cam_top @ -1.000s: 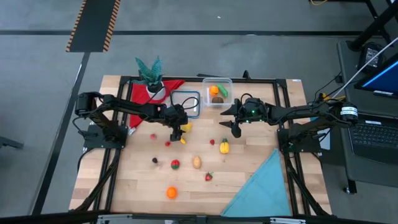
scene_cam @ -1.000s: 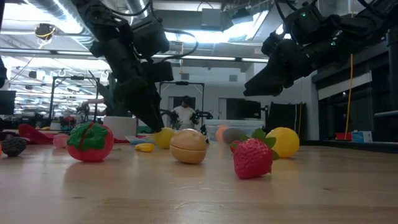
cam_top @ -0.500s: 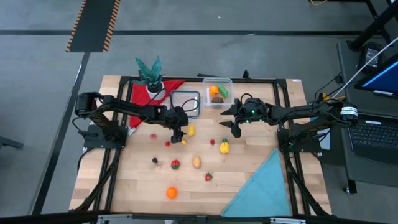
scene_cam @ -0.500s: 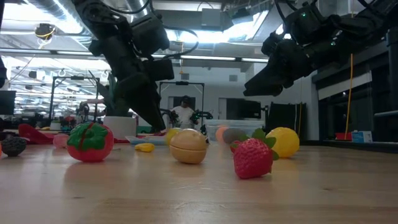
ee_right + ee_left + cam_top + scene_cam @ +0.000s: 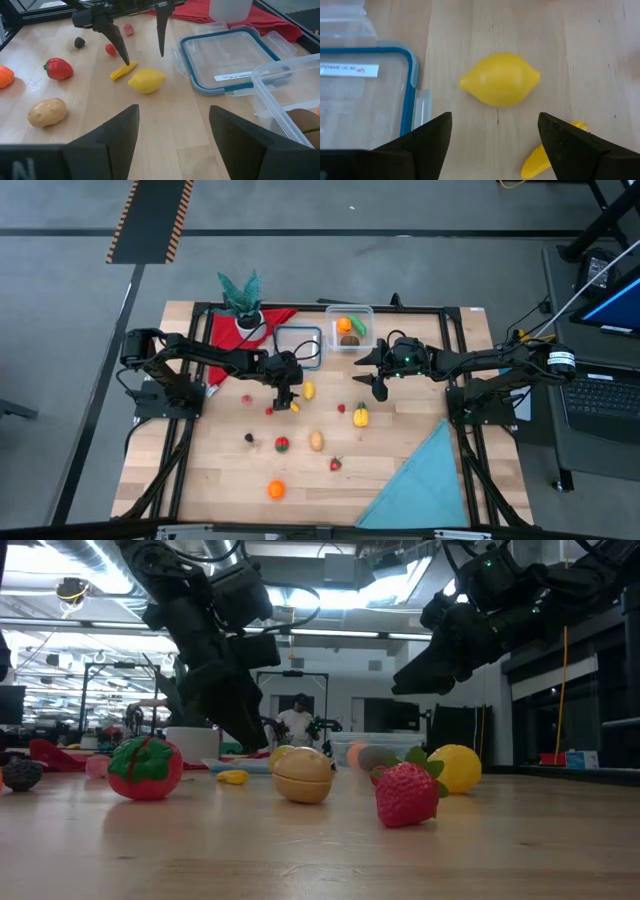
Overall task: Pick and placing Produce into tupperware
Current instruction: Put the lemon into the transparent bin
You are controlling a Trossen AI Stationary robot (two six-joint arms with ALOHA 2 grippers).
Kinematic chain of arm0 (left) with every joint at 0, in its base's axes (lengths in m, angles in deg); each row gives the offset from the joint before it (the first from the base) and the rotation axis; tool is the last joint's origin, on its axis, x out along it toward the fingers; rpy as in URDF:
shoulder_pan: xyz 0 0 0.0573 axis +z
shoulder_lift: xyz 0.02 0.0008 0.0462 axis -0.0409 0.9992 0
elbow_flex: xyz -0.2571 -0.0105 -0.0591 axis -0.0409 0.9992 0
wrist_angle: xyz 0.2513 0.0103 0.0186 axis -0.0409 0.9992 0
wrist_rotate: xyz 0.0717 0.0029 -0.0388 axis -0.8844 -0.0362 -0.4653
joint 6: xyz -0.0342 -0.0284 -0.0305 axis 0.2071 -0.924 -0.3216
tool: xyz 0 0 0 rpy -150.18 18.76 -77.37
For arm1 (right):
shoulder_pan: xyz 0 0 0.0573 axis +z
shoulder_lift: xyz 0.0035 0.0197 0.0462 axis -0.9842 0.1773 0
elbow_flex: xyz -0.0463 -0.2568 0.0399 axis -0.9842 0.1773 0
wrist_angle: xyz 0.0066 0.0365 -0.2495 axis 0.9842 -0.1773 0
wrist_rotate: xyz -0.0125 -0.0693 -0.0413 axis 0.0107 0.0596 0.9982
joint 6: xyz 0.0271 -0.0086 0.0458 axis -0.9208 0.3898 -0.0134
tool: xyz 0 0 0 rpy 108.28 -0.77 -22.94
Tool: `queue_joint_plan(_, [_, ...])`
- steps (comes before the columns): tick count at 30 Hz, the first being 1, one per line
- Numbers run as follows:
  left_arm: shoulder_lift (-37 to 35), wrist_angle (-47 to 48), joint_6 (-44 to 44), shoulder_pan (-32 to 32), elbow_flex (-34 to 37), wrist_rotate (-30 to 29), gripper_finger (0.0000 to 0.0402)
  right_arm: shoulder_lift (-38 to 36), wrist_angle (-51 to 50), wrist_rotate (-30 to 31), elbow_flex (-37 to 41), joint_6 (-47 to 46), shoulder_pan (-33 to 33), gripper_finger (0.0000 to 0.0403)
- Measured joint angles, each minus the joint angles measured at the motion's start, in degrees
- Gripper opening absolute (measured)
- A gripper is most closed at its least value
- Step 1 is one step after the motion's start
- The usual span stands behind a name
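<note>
left gripper (image 5: 290, 394): hovering low over the table's middle with fingers spread wide and nothing between them, apparently lining up to straddle the lemon.
lemon (image 5: 500, 79): lying on bare wood just right of the left gripper in the high view, untouched; sitting centred ahead of the gap between the two dark fingers (image 5: 427, 137) in the left wrist view.
lemon's long axis: running across the finger gap in the left wrist view, one pointed tip toward each finger; likely being approached end to end rather than across the fat middle.
banana (image 5: 122, 71): lying near the lemon, close beside one fingertip and possibly crowding it.
blue-rimmed lid (image 5: 227, 60): resting flat on the far side of the lemon, near it but apart.
tupperware (image 5: 349, 327): standing at the far edge, right of the lid, already holding an orange piece, a green one and a brown one.
right gripper (image 5: 378, 387): waiting raised right of centre, fingers parted and carrying nothing, near side of the tupperware.
remaining produce: lying scattered on the near half, including a strawberry (image 5: 407, 792), a potato (image 5: 303, 775) and a tomato (image 5: 146, 767).
</note>
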Motion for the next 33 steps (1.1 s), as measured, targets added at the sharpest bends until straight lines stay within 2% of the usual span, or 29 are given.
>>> queue_joint_plan(10, [0.0, -1.09, 17.38, 0.0, 0.02, 0.01, 0.0289, -0.02, -0.03, -0.02, 0.0, -0.01, 0.0, 0.0243])
queue_joint_plan(15, [0.0, -1.05, 22.25, -0.01, 0.02, 0.01, 0.0289, -0.02, -0.03, -0.02, 0.0, -0.03, -0.01, 0.0243])
queue_joint_plan(27, [0.02, 0.58, 21.96, -0.15, 0.07, 1.69, 0.0289, -0.02, -0.02, -0.02, 0.0, -0.03, -0.01, 0.0243])
queue_joint_plan(33, [3.54, -0.85, 20.38, -1.16, 0.02, 2.62, 0.0289, -0.02, -0.01, -0.02, 0.0, -0.05, 0.0, 0.0243])
